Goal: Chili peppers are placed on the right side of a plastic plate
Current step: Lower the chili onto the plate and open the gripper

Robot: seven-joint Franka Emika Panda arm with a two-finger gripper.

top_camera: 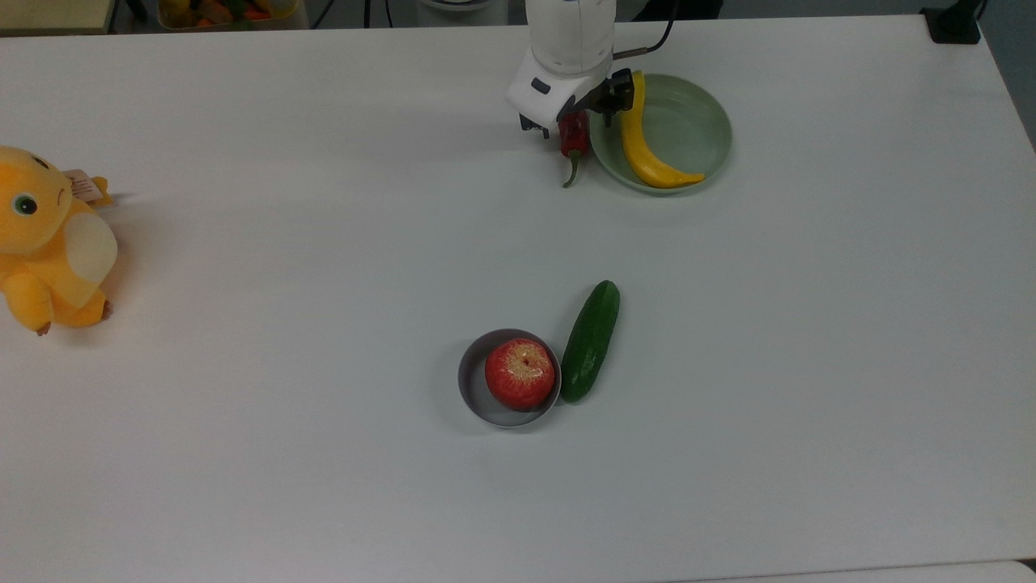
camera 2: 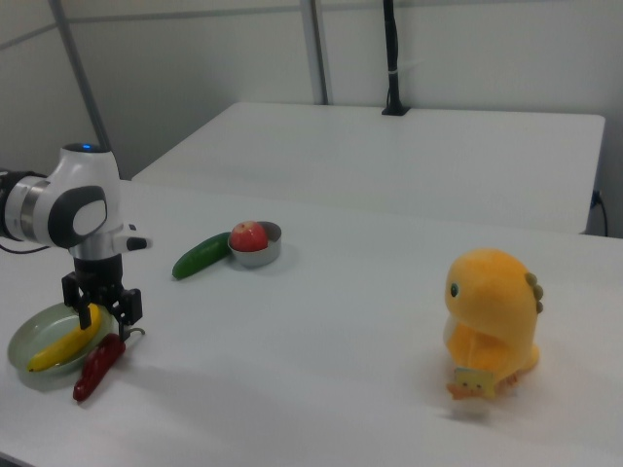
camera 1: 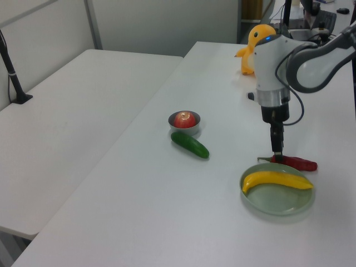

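The dark red chili pepper (top_camera: 575, 136) lies flat on the table, its green stem pointing toward the top view's bottom. It rests just off the pale green plate's (top_camera: 696, 121) rim, on the top view's left of it. My gripper (top_camera: 575, 113) hangs directly over the pepper, open, with a finger on either side of it. In the right view the gripper (camera 2: 102, 311) stands spread just above the pepper (camera 2: 97, 366), beside the plate (camera 2: 21, 352). The left view shows the pepper (camera 1: 299, 163) behind the plate (camera 1: 278, 201), under the gripper (camera 1: 276, 153).
A yellow banana (top_camera: 643, 146) lies in the plate. A grey bowl (top_camera: 473, 389) holding a red apple (top_camera: 520, 373) sits mid-table with a dark green cucumber (top_camera: 591, 340) against it. A yellow plush toy (top_camera: 48, 239) stands at the top view's left edge.
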